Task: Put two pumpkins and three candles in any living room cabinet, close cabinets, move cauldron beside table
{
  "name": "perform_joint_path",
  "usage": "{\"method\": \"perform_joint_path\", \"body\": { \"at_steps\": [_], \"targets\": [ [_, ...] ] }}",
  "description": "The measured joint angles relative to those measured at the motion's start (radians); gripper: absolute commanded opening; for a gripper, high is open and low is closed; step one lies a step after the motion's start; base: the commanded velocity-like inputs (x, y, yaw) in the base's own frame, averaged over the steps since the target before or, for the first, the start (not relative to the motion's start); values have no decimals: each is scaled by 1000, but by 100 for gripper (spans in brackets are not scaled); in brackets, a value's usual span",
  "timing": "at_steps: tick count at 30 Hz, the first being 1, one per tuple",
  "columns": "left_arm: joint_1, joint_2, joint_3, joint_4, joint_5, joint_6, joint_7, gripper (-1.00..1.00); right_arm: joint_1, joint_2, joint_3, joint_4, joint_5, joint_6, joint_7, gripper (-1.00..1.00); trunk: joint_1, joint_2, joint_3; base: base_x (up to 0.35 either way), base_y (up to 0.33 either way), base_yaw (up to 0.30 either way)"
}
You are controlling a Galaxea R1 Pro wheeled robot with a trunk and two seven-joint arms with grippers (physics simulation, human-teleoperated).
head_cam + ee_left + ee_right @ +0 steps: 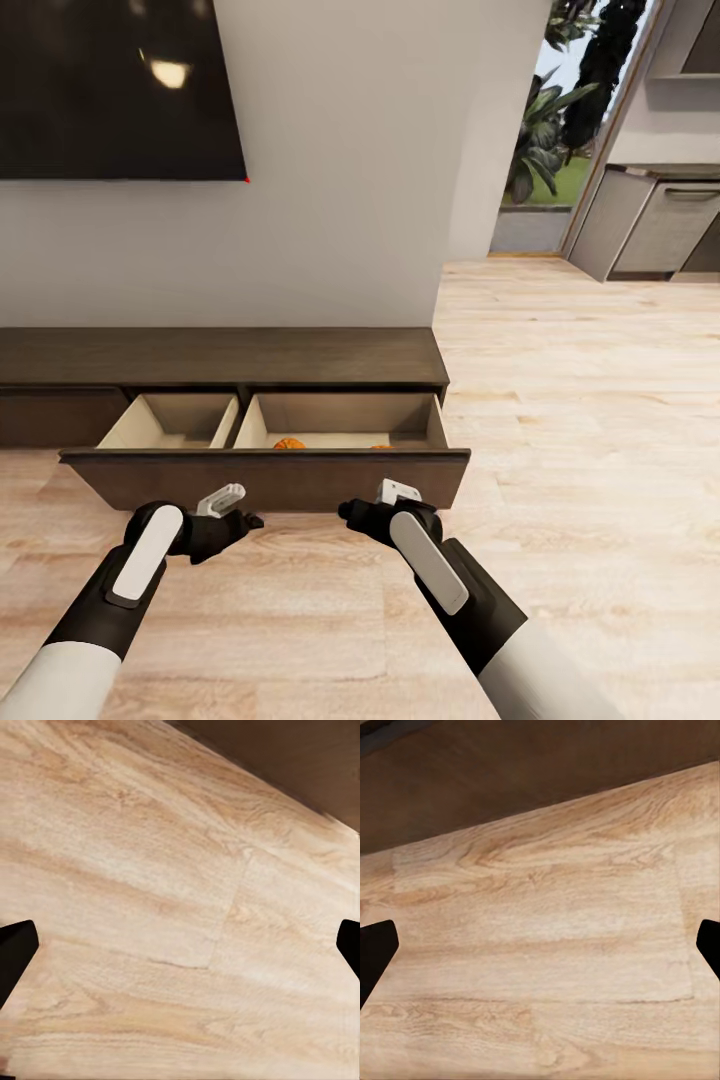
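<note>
Both end effectors, left (232, 508) and right (372, 500), hover spread and empty over the wood floor (580, 420), just before the cabinet (220, 356). Its drawer (270, 478) stands pulled out, with a pumpkin (290, 443) inside the right compartment

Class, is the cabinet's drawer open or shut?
Open: the cabinet drawer is pulled out, showing two compartments, with something orange in the right one.

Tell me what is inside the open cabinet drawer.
The drawer has two compartments. The right one holds something orange, with a second orange bit beside it. The drawer front hides most of both, and the floor of the left compartment.
</note>
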Motion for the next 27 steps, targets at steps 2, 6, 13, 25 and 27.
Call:
{"method": "perform_joint_path", "body": {
  "at_steps": [2,6,13,25,27],
  "targets": [
    [0,-2,-5,2,-9,-2,5,100,0,0,0,6,1,0,0,100,8,-14,-6,-4,0,0],
    [0,-10,-17,5,-57,-7,23,100,0,-5,3,4,14,-2,-3,100,23,-42,-19,-1,0,0],
    [8,-16,-115,38,-230,-182,34,100,12,-98,16,3,113,-42,-2,100,50,-91,-41,0,0,0],
    [10,-70,-357,311,-299,-627,35,100,97,-109,187,273,378,-528,0,100,96,-175,-78,0,0,0],
    [10,-71,-375,342,-299,-685,32,100,98,-106,223,330,385,-599,-1,100,104,-189,-85,0,0,0]
  ]
}}
